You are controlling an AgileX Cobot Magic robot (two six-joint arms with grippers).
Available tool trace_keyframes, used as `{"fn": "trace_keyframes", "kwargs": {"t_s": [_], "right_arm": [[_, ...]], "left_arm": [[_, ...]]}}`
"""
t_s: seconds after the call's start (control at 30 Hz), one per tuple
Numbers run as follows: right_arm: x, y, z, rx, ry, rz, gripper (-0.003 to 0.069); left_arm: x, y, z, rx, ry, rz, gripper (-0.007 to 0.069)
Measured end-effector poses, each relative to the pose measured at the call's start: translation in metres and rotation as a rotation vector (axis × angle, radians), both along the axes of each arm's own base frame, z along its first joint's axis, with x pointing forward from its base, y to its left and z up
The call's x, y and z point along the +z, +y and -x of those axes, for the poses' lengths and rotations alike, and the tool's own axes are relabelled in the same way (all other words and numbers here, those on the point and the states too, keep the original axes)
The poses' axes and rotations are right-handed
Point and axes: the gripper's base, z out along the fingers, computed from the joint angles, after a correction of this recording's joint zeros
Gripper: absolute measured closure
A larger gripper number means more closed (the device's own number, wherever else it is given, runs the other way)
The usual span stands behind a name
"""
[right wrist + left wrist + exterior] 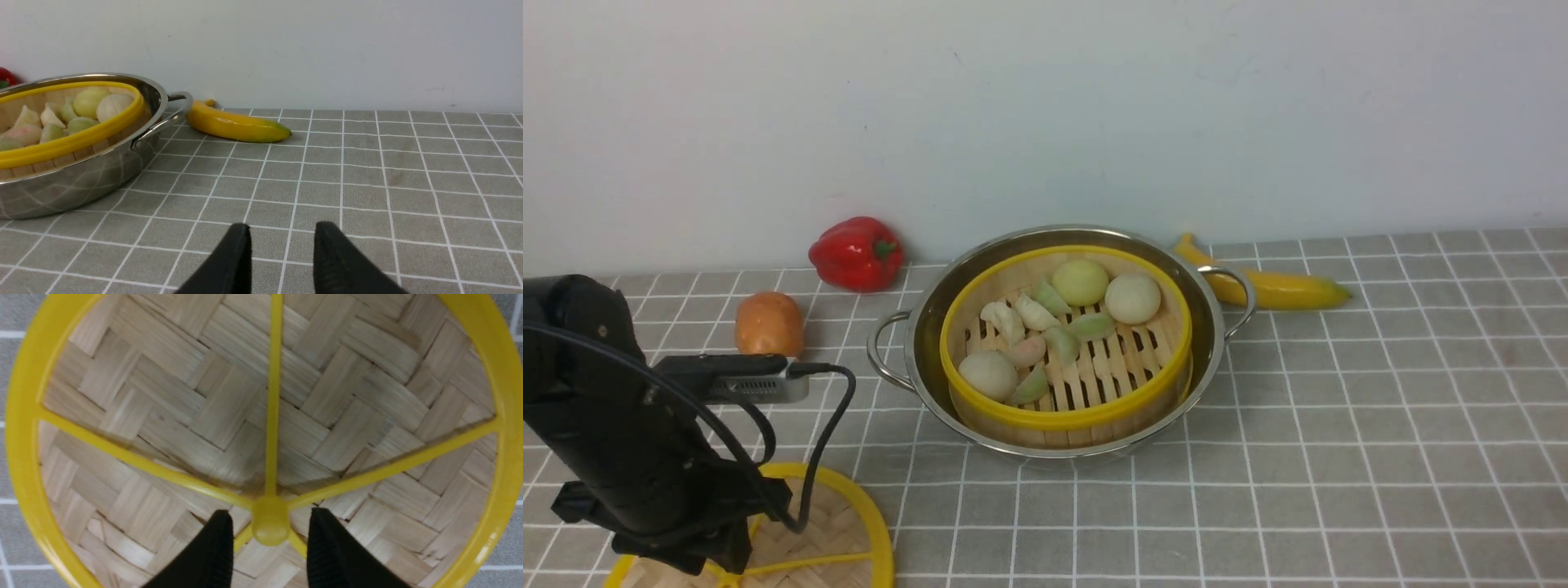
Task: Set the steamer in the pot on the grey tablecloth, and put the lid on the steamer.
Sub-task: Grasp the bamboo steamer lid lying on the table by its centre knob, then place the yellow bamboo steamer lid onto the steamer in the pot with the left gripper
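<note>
Looking from the front: seeing the steamer (1062, 420) sitting inside the pot (929, 327), toward the far middle of the grey tablecloth (1339, 425), uncovered and carrying pale buns and dumplings on its slats. Noting the lid (829, 527) lying flat on the cloth at the near left, well apart from the pot and partly hidden under the left arm (621, 425). Spotting a red pepper (856, 253) and a brown-orange potato-like item (768, 324) to the pot's left, and a banana (1282, 287) lying just behind its right handle. Failing to make out either gripper's jaws here.

Looking from the left wrist: finding the left gripper (270, 512) hanging right over the lid (204, 416), jaws standing spread and straddling the yellow centre hub (269, 528), leaving a sliver of gap on each side and pinching nothing.

Looking from the right wrist: finding the right gripper (282, 226) hovering low over the grey tablecloth (408, 183), jaws standing apart and gripping nothing, well to the right of the pot (81, 183). Catching the steamer (81, 136) nestling within the pot, and the banana (237, 124) lying just beside the pot's handle.
</note>
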Motion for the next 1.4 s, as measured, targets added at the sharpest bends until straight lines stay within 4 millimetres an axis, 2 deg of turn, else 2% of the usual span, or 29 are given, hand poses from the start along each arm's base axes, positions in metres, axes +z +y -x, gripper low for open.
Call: {"fn": "trace_keyframes", "kwargs": {"t_s": [0.33,0.4,0.5,0.7,0.83,0.9,0.93,1.07,1.13,1.17,1.2,1.23,1.3,1.37,1.4], "right_arm": [[0.0,0.0,0.0,0.0,0.0,-0.001,0.0419],[0.0,0.0,0.0,0.0,0.0,-0.001,0.0419],[0.0,0.0,0.0,0.0,0.0,-0.001,0.0419],[0.0,0.0,0.0,0.0,0.0,-0.002,0.0419],[0.0,0.0,0.0,0.0,0.0,-0.002,0.0419],[0.0,0.0,0.0,0.0,0.0,-0.002,0.0419],[0.0,0.0,0.0,0.0,0.0,-0.002,0.0419],[0.0,0.0,0.0,0.0,0.0,-0.002,0.0419],[0.0,0.0,0.0,0.0,0.0,-0.002,0.0419],[0.0,0.0,0.0,0.0,0.0,-0.002,0.0419],[0.0,0.0,0.0,0.0,0.0,-0.002,0.0419],[0.0,0.0,0.0,0.0,0.0,-0.002,0.0419],[0.0,0.0,0.0,0.0,0.0,-0.002,0.0419],[0.0,0.0,0.0,0.0,0.0,-0.002,0.0419],[0.0,0.0,0.0,0.0,0.0,-0.002,0.0419]], "left_arm": [[-0.015,-0.001,-0.005,0.006,0.034,0.006,0.039],[-0.016,-0.001,-0.006,0.011,0.037,0.011,0.0412],[-0.016,-0.001,-0.006,0.014,0.038,0.015,0.0505],[-0.016,-0.001,-0.005,0.013,0.052,0.015,0.0504],[-0.009,-0.002,-0.003,-0.014,0.066,0.02,0.0504],[0.008,-0.002,-0.006,-0.043,0.028,0.022,0.0504],[0.026,-0.002,-0.009,-0.057,-0.031,0.021,0.0504],[0.078,-0.003,-0.018,-0.082,-0.189,0.018,0.0504],[0.095,-0.004,-0.02,-0.108,-0.229,0.017,0.0504],[0.119,-0.01,-0.025,-0.158,-0.282,0.017,0.0504],[0.123,-0.011,-0.026,-0.163,-0.292,0.02,0.0504],[0.138,-0.018,-0.03,-0.207,-0.332,0.026,0.0504],[0.154,-0.027,-0.036,-0.265,-0.384,0.03,0.0504],[0.171,-0.043,-0.046,-0.362,-0.446,0.035,0.0504],[0.173,-0.043,-0.046,-0.361,-0.454,0.037,0.0504]]}}
